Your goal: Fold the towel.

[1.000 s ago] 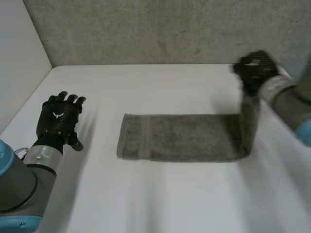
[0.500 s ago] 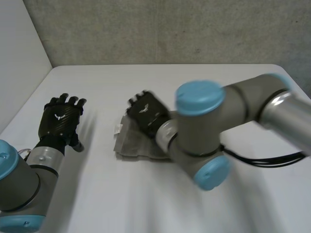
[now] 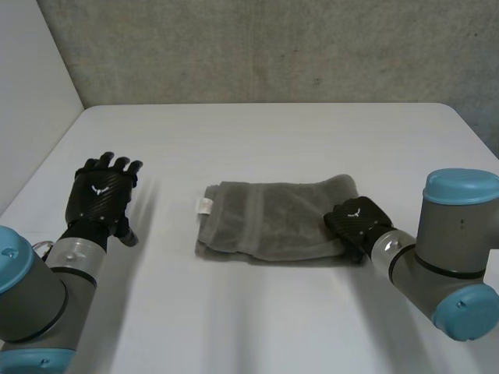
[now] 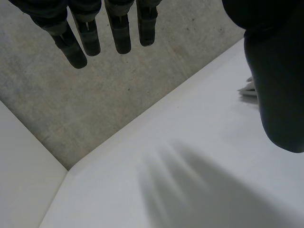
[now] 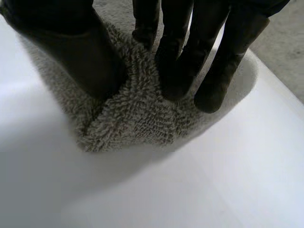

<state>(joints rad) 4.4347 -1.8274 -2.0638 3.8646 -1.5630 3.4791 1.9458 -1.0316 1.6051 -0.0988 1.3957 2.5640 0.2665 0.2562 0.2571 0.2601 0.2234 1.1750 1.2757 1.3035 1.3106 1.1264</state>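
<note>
Right hand [image 3: 357, 218]: found at centre right of the head view, set down on the right-hand end of the towel [image 3: 269, 222], at its near corner. In the right wrist view its fingers [image 5: 175, 61] and thumb [image 5: 80, 52] were dug into the pile with a ridge of cloth gathered between them. The hand was judged to be grasping the towel by that pinch.

Towel: lay flat on the bench [image 3: 273, 132] about mid-frame, its long axis running left to right across the head view. It appeared doubled, with layered edges at the left end, where a small white label [image 3: 203, 206] stuck out. The right end, under the hand, was rounded and slightly rumpled.

Left hand [image 3: 100, 195]: stood at the left of the frame, well apart from the towel's left end, with bare bench between. Its fingers [image 4: 121, 33] were straight and spread, the hand released and holding nothing.

Relation governing the next move: the cloth extended leftward from the right hand, so that hand was the one in contact. The left hand was the nearer to the labelled end, though not within touch of it.

Obstructions: none observed on the bench around the towel. The grey wall [image 3: 273, 47] stood well behind it.
</note>
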